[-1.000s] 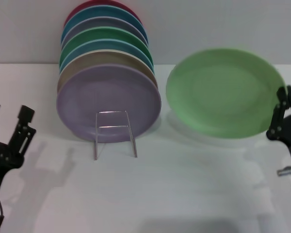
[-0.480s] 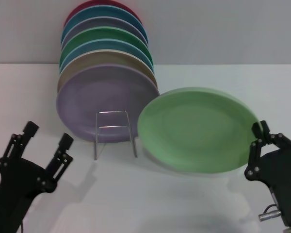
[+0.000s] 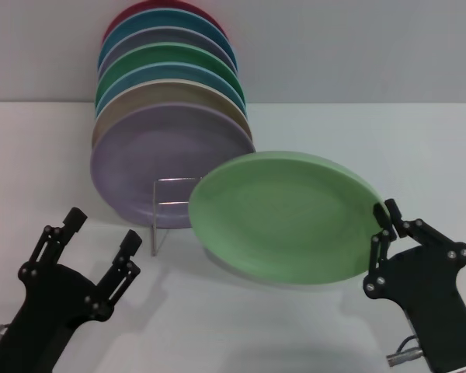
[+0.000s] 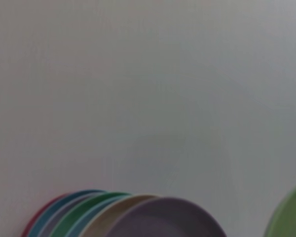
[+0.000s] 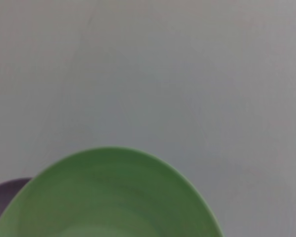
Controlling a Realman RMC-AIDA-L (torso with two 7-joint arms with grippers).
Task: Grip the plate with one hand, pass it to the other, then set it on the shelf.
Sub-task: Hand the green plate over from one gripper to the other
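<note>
**One of three steps done: plate gripped, hand-over and shelving left**

One step is judged complete. The round, matte, pastel-green dinner plate (image 3: pixel 283 215) is held clear of the white bench (image 3: pixel 295 326) by the black right gripper (image 3: pixel 380 233), whose jaws are closed on the plate's right rim. The hand-over is not yet made: the black left gripper (image 3: pixel 101 230) is raised at the lower left with its jaws spread apart and empty, well apart from the plate. The thin silver wire shelf (image 3: pixel 179 208) is partly hidden behind the plate's left edge, in front of a leaning stack of coloured plates (image 3: pixel 167 116) fronted by a lavender one.

The plate is tilted, its upper face turned up and toward the camera. Its long axis, as seen, runs left to right, the free edge pointing toward the left gripper.
</note>
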